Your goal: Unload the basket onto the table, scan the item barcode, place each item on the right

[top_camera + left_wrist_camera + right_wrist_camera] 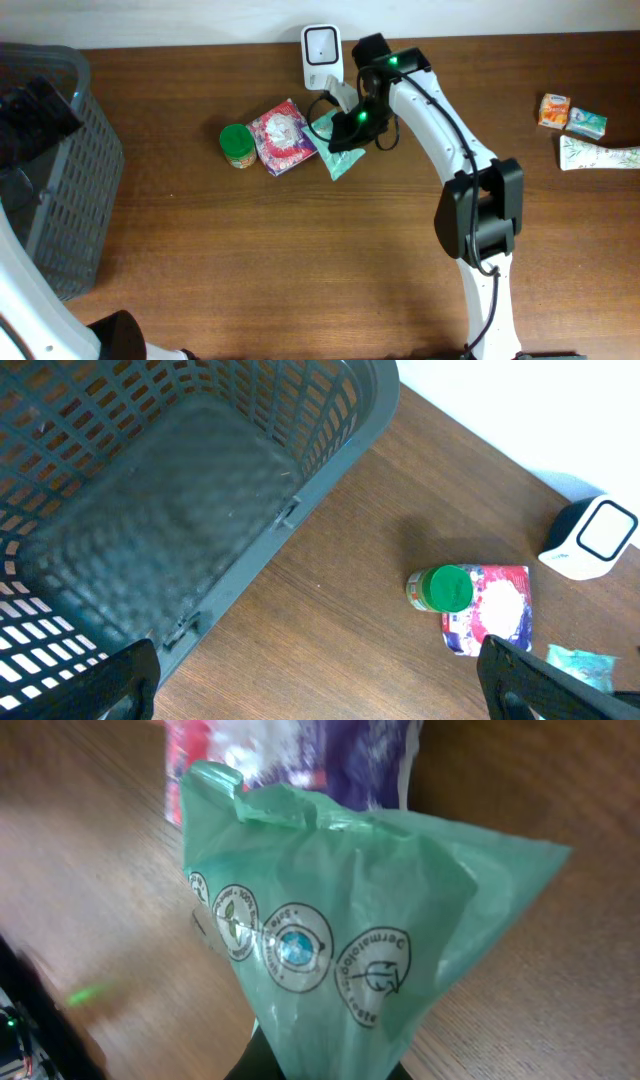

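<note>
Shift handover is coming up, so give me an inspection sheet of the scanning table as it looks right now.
Surface: brown wooden table.
Job's things: white scanner at the back edge; green pouch in front of it, held clear of a red packet.
Clutter: green-lidded jar left of the packet; orange box, teal box and white tube at far right; grey basket at left.
Grippers: right gripper shut on the pouch; left gripper open, over the basket.
Cables: black cable along the right arm.
Surroundings: white wall behind the table.
</note>
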You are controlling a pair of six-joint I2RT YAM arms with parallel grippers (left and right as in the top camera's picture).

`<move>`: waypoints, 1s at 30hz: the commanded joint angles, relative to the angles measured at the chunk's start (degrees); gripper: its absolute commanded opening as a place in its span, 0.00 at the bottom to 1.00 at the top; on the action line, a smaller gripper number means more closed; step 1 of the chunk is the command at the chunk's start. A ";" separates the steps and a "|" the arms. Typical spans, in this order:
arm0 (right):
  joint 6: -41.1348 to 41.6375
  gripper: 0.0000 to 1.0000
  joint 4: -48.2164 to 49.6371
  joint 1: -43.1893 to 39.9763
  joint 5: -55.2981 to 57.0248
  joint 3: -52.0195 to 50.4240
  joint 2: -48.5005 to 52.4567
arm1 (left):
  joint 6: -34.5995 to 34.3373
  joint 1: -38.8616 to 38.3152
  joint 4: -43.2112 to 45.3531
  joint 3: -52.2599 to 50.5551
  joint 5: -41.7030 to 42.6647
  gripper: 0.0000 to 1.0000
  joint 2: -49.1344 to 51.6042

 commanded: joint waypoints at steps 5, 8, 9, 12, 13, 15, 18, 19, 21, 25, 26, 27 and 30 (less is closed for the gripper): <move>-11.39 0.04 0.90 0.37 -9.84 2.05 -4.72 | -0.55 0.24 -0.02 -0.04 0.17 0.99 -0.39; -14.03 0.04 2.56 0.48 -9.86 2.05 -4.72 | -0.55 0.24 -0.02 -0.04 0.17 0.99 -0.39; -15.82 0.04 2.62 0.70 -9.81 2.05 -4.72 | -0.55 0.24 -0.02 -0.04 0.17 0.99 -0.39; -17.44 0.05 3.06 1.07 -9.55 2.05 -4.72 | -0.55 0.24 -0.02 -0.04 0.17 0.99 -0.39; -17.44 0.05 3.19 1.07 -8.90 2.05 -4.72 | -0.55 0.24 -0.02 -0.04 0.17 0.99 -0.39; -17.86 0.05 3.28 1.07 -8.00 2.05 -4.72 | -0.55 0.24 -0.02 -0.04 0.17 0.99 -0.39; -17.05 0.05 2.56 1.07 -5.88 2.05 -4.70 | -0.55 0.24 -0.02 -0.04 0.17 0.99 -0.39; -14.43 0.05 1.81 1.07 -5.22 2.05 -4.70 | -0.55 0.24 -0.02 -0.04 0.17 0.99 -0.39; 0.46 0.04 -3.67 1.07 7.76 1.62 -4.66 | -0.55 0.24 -0.02 -0.04 0.17 0.99 -0.39; 25.70 0.04 -6.58 1.05 38.42 -5.33 -4.66 | -0.55 0.24 -0.02 -0.04 0.17 0.99 -0.39; 32.35 0.04 -7.13 1.05 47.65 -6.84 -4.63 | -0.55 0.24 -0.02 -0.04 0.17 0.99 -0.39; 35.87 0.04 -7.08 1.05 52.98 -8.15 -4.63 | -0.55 0.24 -0.02 -0.04 0.17 0.99 -0.39; 40.83 0.04 -6.47 1.07 63.34 -12.07 -2.60 | -0.55 0.24 -0.02 -0.04 0.17 0.99 -0.39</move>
